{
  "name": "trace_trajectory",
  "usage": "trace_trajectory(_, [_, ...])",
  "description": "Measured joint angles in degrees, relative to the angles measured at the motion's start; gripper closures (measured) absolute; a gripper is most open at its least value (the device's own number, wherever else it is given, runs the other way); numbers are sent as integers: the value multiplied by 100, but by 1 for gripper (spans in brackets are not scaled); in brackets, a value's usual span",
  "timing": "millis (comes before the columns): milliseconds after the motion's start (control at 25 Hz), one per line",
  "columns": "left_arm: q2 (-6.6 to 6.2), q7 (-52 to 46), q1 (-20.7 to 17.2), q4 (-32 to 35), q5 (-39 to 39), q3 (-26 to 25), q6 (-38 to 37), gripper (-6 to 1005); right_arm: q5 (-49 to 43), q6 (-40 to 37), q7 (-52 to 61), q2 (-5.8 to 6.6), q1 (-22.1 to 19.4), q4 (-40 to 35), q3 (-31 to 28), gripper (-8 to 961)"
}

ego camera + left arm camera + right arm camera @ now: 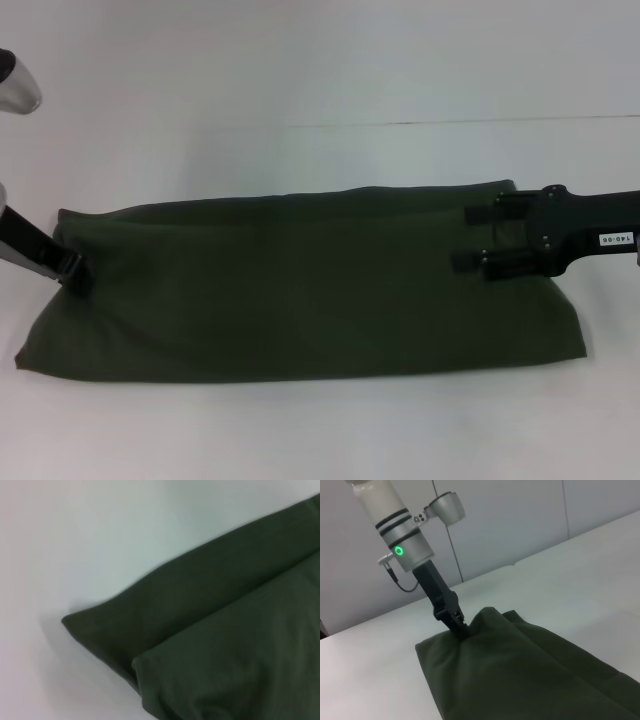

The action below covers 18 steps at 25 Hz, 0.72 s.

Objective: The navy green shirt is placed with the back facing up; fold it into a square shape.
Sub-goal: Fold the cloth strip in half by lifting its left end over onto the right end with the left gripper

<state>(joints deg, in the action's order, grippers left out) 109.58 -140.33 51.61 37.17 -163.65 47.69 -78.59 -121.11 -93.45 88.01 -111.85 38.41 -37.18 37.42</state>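
The navy green shirt lies on the white table as a long folded band running left to right. My left gripper is at its left end and is shut on the cloth's edge; from the right wrist view the left gripper bites into the shirt, which bunches up beside it. My right gripper hovers over the shirt's right end, open, both black fingers spread above the cloth. The left wrist view shows only a layered corner of the shirt, not that arm's own fingers.
The white table extends around the shirt on all sides. A thin seam crosses the tabletop behind the shirt. A silver link of the left arm shows at the far left. A pale wall stands beyond the table.
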Motion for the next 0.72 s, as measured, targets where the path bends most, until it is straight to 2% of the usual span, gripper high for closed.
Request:
trace_trajectory(200, [-90,8,-10,215,0,102,-215,900,0,22,-22,-3,-54,0,-5,82])
trace_trajectory(360, [-224,8,-3,332,-2,177,-469,900,0,36,-68,-8,-93,0,-7,82])
trace_trajectory(720, [-391,-4,7,859,-10,362,-1052,900,4,46,-134,-17,-127,0,-7,83])
